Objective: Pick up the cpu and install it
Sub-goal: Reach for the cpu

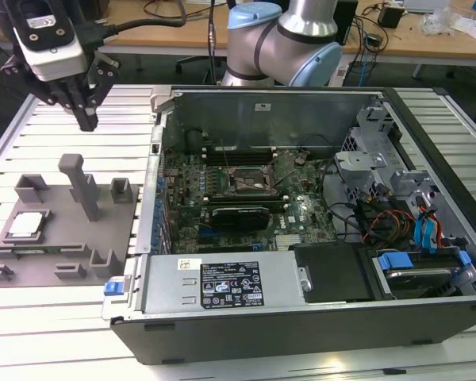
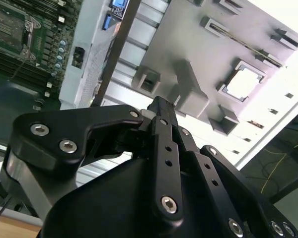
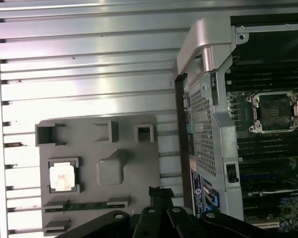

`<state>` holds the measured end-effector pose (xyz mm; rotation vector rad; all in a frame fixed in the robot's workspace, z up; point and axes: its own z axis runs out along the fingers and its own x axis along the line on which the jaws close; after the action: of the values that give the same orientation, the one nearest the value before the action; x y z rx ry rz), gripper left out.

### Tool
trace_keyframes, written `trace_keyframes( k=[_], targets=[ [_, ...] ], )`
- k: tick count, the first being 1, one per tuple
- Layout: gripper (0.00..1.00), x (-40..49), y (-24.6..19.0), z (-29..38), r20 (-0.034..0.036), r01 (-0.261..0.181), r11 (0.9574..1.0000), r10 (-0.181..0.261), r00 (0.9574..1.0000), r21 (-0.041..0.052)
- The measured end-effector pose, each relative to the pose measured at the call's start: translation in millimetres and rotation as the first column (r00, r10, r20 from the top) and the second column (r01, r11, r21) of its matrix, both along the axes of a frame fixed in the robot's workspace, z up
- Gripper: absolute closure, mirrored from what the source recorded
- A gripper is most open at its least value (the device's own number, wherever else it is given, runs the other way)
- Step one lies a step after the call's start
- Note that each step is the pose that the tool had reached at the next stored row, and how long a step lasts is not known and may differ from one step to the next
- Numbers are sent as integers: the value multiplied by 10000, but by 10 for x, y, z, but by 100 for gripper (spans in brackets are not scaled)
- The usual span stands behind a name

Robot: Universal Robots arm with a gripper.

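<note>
Hovering above the grey fixture [image 1: 63, 230] on the slatted counter [image 1: 32, 333], jaws pinched together and holding nothing. Lying flat in a fixture recess: the cpu [image 1: 25, 225], beside the open computer case [image 1: 222, 286], apart from it.

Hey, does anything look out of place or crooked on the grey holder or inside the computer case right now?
Nothing stands out. The cpu lies flat and square in its pocket on the grey holder, the socket in the computer case sits empty, and the end effector hangs clear of both.
</note>
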<state>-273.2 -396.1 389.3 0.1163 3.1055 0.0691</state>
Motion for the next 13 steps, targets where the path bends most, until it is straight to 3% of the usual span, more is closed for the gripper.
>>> trace_keyframes(
  k=[2, 13],
  targets=[
    [89, -88, 0, -12, 0, -1, 10000, 1, 10000, 0],
    [89, -369, -1, -42, 0, -1, 10000, 1, 10000, 0]
  ],
)
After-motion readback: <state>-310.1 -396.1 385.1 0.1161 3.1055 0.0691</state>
